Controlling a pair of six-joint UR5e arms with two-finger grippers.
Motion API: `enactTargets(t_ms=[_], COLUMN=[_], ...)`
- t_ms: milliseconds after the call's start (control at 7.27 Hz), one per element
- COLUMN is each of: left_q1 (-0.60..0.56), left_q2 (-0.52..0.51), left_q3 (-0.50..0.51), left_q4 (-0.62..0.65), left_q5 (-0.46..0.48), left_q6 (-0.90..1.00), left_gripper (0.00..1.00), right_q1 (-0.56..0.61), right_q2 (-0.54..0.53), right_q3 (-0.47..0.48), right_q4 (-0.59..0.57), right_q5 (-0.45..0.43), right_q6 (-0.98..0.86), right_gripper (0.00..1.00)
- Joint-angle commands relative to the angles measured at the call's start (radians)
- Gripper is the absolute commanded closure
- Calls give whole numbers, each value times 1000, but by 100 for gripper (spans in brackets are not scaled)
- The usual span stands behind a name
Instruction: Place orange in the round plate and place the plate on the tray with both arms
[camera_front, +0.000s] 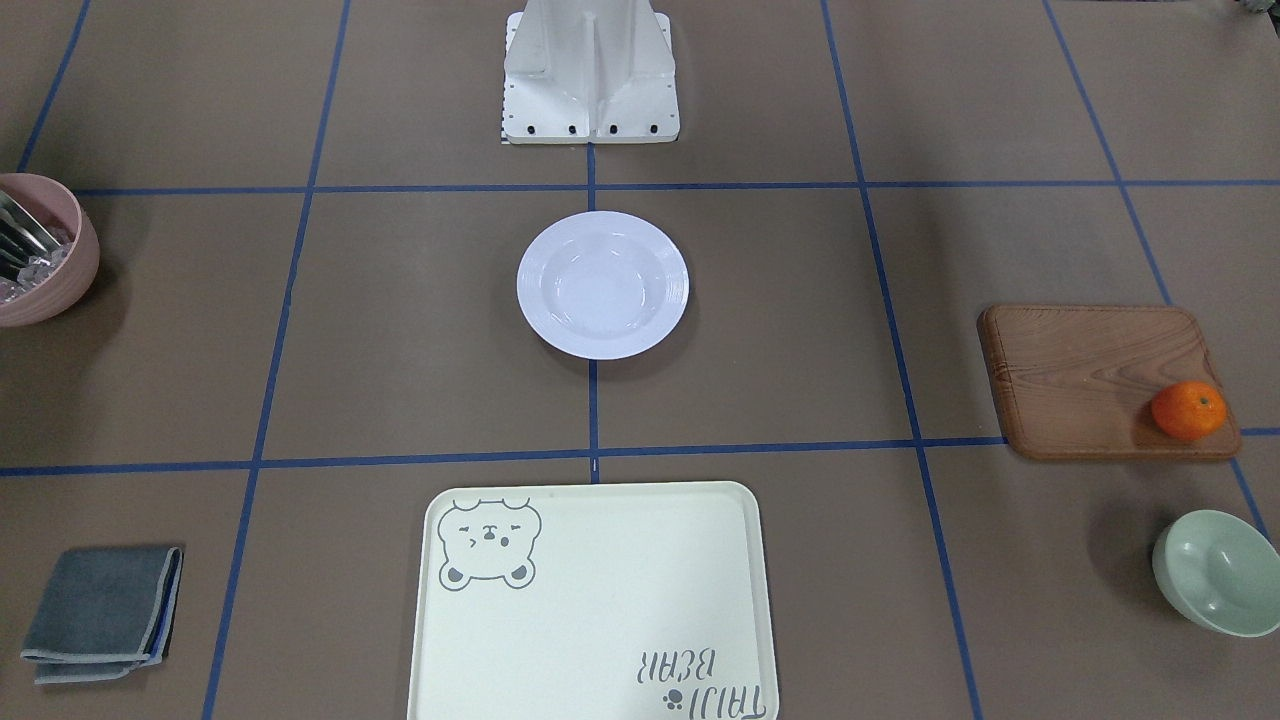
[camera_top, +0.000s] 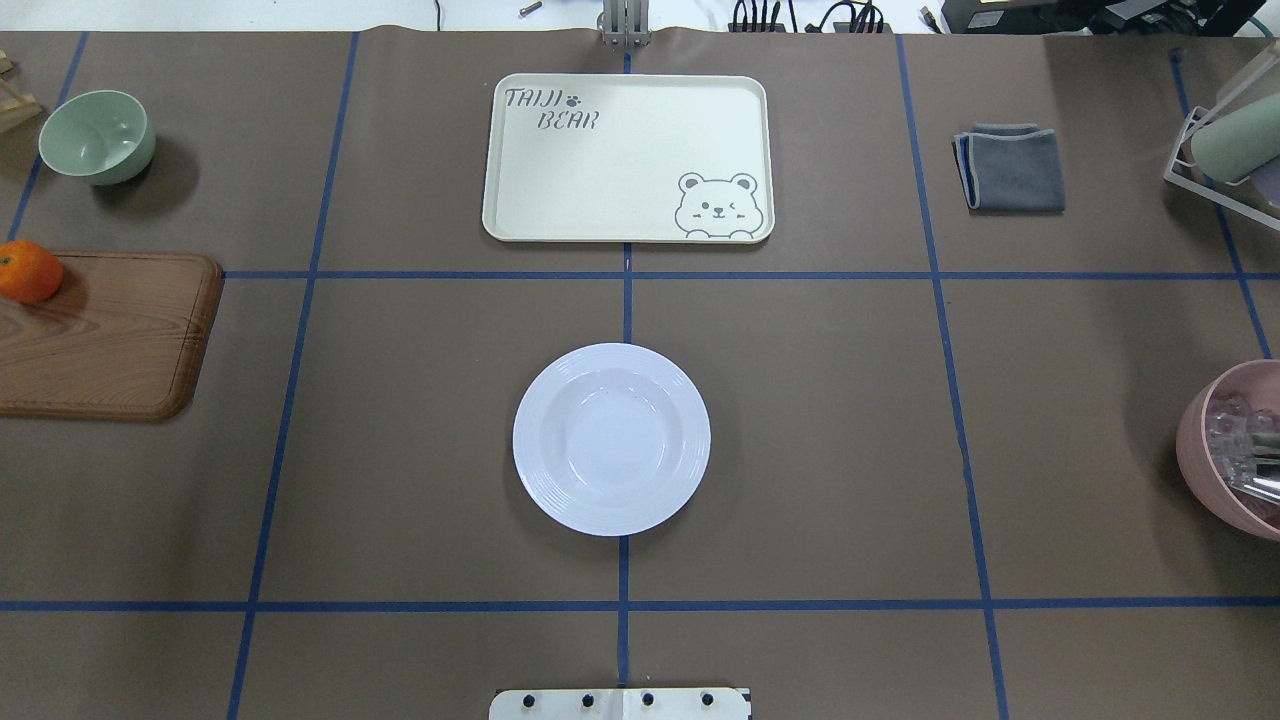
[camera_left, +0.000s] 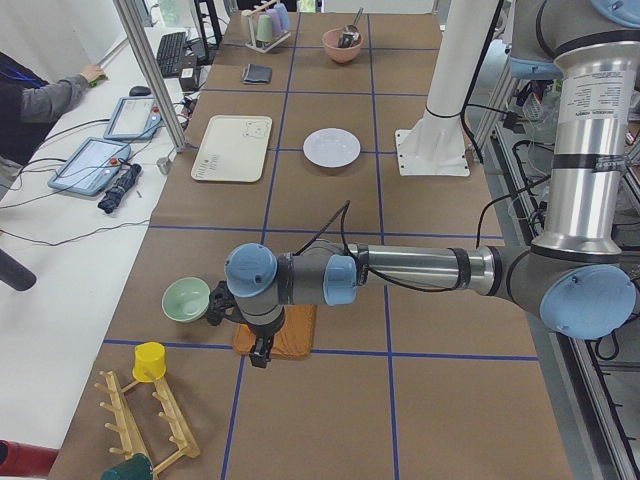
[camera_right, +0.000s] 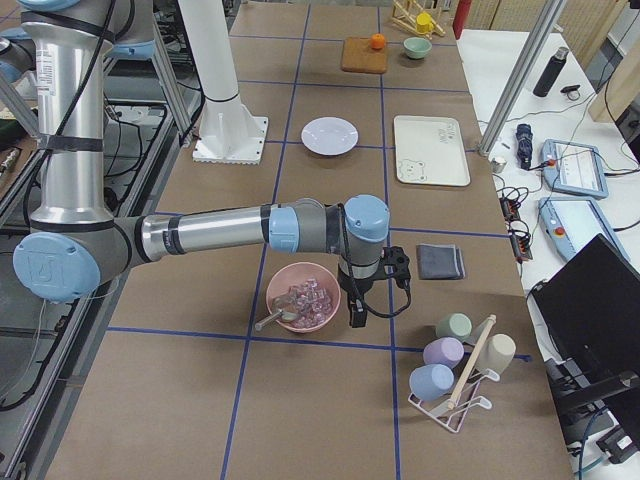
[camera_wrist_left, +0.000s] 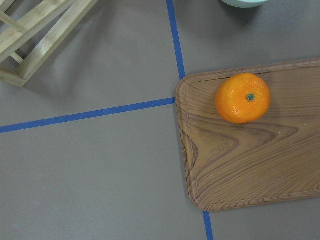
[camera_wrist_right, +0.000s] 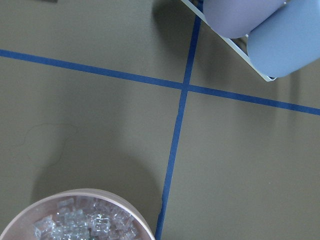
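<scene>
The orange rests on a corner of a brown wooden board; the left wrist view looks straight down on the orange. An empty round white plate lies at the table's middle. Beyond it lies the cream bear tray, also empty. My left gripper hangs over the board's near end and appears only in the exterior left view, so I cannot tell its state. My right gripper hangs beside a pink bowl, far from the plate, and its state cannot be told either.
The wooden board and a pale green bowl sit on my left side. A pink bowl, a folded grey cloth and a cup rack are on my right. A person sits beside the table.
</scene>
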Motion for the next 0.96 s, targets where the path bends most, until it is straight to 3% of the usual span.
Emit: enactTargets(t_ms=[0, 412, 825], left_q1=[0, -1, -1], left_q2=[0, -14, -23], left_q3=[0, -9, 3], left_q4=[-1, -1, -123], left_q5=[0, 0, -2], left_q6=[0, -3, -8], left_gripper=[2, 2, 2], right_q1=[0, 0, 2], right_q2=[4, 39, 68], right_q3=[4, 2, -42], right_q4=[-2, 14, 178], right_q5=[1, -8, -14], right_q6=[0, 0, 8], right_gripper=[0, 0, 0])
